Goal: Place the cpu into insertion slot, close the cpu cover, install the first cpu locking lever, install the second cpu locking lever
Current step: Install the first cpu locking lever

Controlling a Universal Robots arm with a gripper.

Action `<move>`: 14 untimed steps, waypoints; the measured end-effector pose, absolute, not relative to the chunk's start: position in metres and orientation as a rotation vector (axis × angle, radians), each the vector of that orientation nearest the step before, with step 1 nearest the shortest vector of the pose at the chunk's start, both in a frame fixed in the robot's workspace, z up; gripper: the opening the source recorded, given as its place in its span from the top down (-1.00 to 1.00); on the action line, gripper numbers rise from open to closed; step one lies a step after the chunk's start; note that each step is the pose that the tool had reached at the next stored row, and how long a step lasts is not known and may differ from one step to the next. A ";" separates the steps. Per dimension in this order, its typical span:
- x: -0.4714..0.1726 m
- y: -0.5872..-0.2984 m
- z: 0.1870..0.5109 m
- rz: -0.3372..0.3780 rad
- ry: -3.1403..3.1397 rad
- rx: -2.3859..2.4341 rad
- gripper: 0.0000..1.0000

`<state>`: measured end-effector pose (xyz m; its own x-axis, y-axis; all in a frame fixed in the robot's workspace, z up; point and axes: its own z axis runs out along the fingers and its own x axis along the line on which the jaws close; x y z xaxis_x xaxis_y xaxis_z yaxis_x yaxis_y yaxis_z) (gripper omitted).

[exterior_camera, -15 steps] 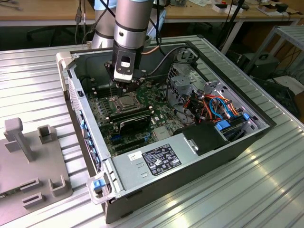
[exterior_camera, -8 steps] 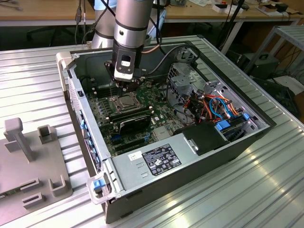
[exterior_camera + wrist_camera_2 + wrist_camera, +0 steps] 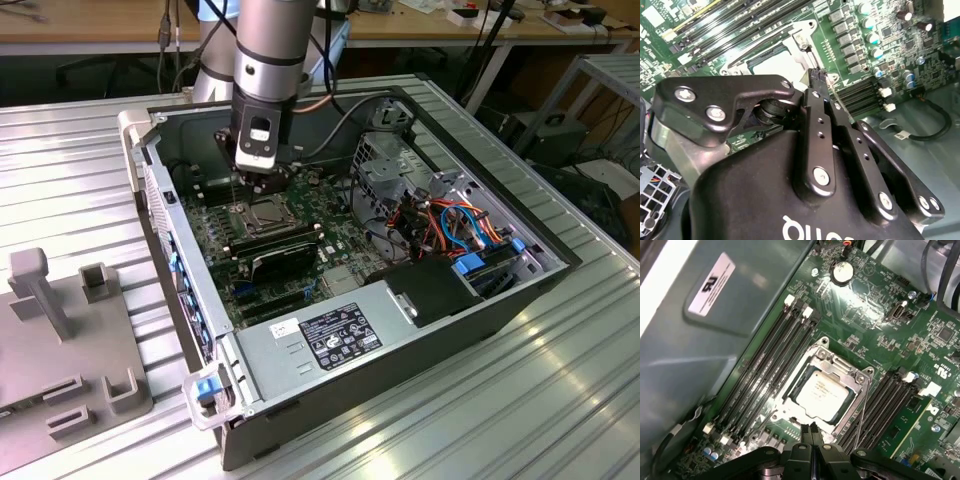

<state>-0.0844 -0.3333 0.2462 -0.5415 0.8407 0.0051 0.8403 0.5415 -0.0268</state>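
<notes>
Just beside the cpu cover [image 3: 837,369], the gripper [image 3: 811,432] hangs — fingers pressed together, nothing visible between them — cpu [image 3: 822,397] seated under it.

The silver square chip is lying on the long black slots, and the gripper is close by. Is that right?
Not quite: the silver square chip lies in the silver-rimmed square socket, not on the long black slots, as the first wrist view shows. The gripper is close by.

Print on case sticker [image 3: 710,282] and power-supply label [image 3: 340,338], none legible
</notes>
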 end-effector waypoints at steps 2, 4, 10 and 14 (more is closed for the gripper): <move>-0.088 -0.333 0.246 0.033 -2.748 -1.486 0.79; -0.090 -0.333 0.246 0.033 -2.754 -1.475 0.79; -0.090 -0.333 0.246 0.033 -2.756 -1.471 0.79; -0.090 -0.333 0.246 0.033 -2.760 -1.464 0.79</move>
<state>-0.0902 -0.3334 0.2462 -0.5608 0.8279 0.0051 0.8276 0.5607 -0.0268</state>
